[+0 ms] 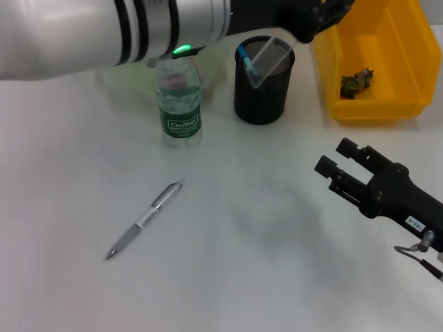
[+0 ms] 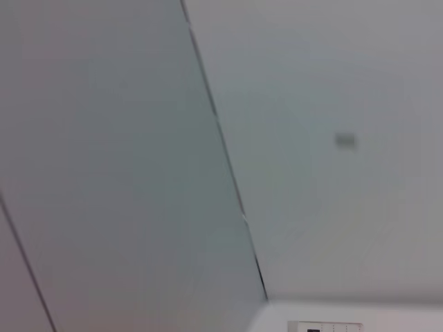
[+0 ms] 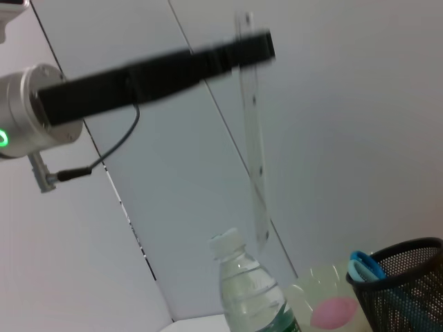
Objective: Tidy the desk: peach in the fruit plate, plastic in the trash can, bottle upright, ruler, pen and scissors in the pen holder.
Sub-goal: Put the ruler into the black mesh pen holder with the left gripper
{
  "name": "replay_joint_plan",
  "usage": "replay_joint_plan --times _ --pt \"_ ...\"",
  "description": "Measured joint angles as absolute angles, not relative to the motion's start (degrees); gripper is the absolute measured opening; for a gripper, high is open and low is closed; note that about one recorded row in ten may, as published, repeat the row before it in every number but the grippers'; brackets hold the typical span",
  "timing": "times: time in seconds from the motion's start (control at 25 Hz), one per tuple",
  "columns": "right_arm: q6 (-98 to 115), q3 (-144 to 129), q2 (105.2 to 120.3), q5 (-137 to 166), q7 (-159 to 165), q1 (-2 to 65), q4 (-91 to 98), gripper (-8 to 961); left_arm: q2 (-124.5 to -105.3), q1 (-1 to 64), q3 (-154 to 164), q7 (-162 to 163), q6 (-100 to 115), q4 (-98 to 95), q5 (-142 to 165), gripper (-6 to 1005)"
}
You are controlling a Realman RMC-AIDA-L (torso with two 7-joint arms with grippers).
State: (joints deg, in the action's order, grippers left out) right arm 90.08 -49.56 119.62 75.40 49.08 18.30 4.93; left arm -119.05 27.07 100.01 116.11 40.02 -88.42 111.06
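Note:
My left gripper (image 1: 310, 24) reaches in from the top of the head view, shut on a clear ruler (image 1: 271, 59). The ruler hangs tilted, its low end at the mouth of the black mesh pen holder (image 1: 261, 93). Blue-handled scissors (image 1: 244, 55) stand in the holder. A bottle (image 1: 179, 104) stands upright to its left. The pen (image 1: 145, 218) lies on the table at front left. In the right wrist view the left gripper (image 3: 252, 50) clamps the ruler (image 3: 255, 152), and a pink peach (image 3: 333, 312) rests in the pale fruit plate (image 3: 304, 290). My right gripper (image 1: 337, 158) hovers open at lower right.
A yellow bin (image 1: 401, 48), the trash can, stands at the back right with a crumpled piece of plastic (image 1: 356, 81) inside. The left arm's silver forearm (image 1: 104, 28) spans the back of the scene. The left wrist view shows only blank wall panels.

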Motion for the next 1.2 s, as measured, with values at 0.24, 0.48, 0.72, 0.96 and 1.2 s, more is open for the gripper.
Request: replay_joint_plan --times 0.24,0.48,0.72,0.96,1.2 --pt "90.08 -49.26 119.62 75.40 49.08 18.57 4.53 715 -119.09 27.60 101.45 113.10 31.52 -84.11 99.60 390" --pt "90.09 -49.29 119.62 75.40 49.14 18.93 3.62 715 -119.17 28.11 103.40 99.85 26.63 -78.45 81.49 391" --pt "90.12 -49.30 119.61 75.41 49.16 18.99 3.06 716 -119.18 30.35 103.68 88.62 26.25 -71.34 67.66 391" --pt "90.44 -49.31 119.61 75.41 49.21 18.99 2.22 716 -119.18 33.01 103.17 73.30 28.47 -61.42 50.62 392" --pt "90.63 -49.30 119.62 75.41 49.34 18.99 1.35 715 -119.18 35.62 103.39 52.61 38.69 -49.44 23.15 392"
